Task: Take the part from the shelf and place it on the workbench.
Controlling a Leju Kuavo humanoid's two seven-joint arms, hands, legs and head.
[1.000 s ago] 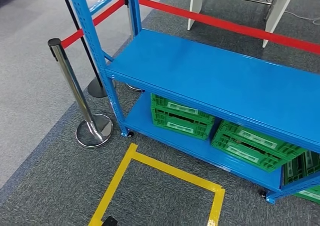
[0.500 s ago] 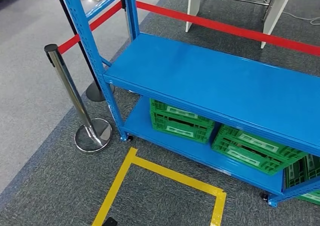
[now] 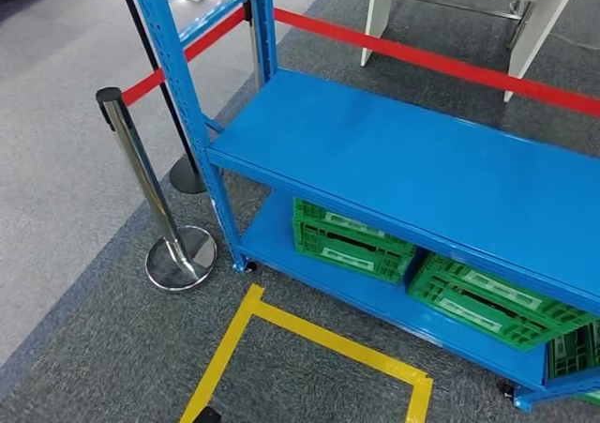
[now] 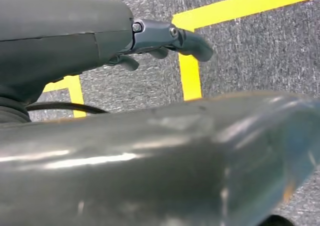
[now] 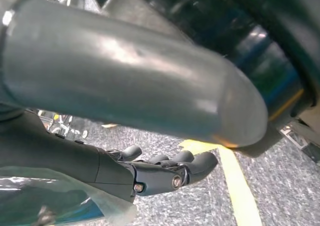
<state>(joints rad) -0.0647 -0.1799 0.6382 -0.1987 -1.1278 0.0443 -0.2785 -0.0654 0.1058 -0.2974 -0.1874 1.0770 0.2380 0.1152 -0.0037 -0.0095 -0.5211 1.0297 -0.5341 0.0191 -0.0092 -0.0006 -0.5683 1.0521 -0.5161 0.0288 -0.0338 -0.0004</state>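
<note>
The task looks barely begun, by my judgement: neither robot hand holds anything, and no part can be picked out on the blue shelf (image 3: 425, 174), whose wide middle board lies bare in the head view, so where the part sits cannot be told from these pictures. The left robot hand (image 4: 166, 40) hangs low beside the robot's body, its fingers loosely extended and slightly apart with nothing between them, and the yellow floor tape (image 4: 188, 70) runs on the grey carpet just beyond its fingertips. The right robot hand (image 5: 170, 171) hangs the same way, fingers lying close side by side and a little curled, gripping nothing, with a strip of the same tape on the carpet near its tips. The shelf stands well ahead of both hands; its lower board carries green crates (image 3: 353, 240), and a red barrier belt (image 3: 439, 62) stretches behind it from a chrome post (image 3: 145, 179). A pale frame beyond the belt may be the worktop (image 3: 537, 10), though that is a guess. Still to do: find the part, reach it, lift it, carry it over and set it down, which is all of the work. Against the picture half a second ago, the whole scene has slid a little to the right and downward, so the camera has moved; the shelf, crates and post keep their places relative to one another.
</note>
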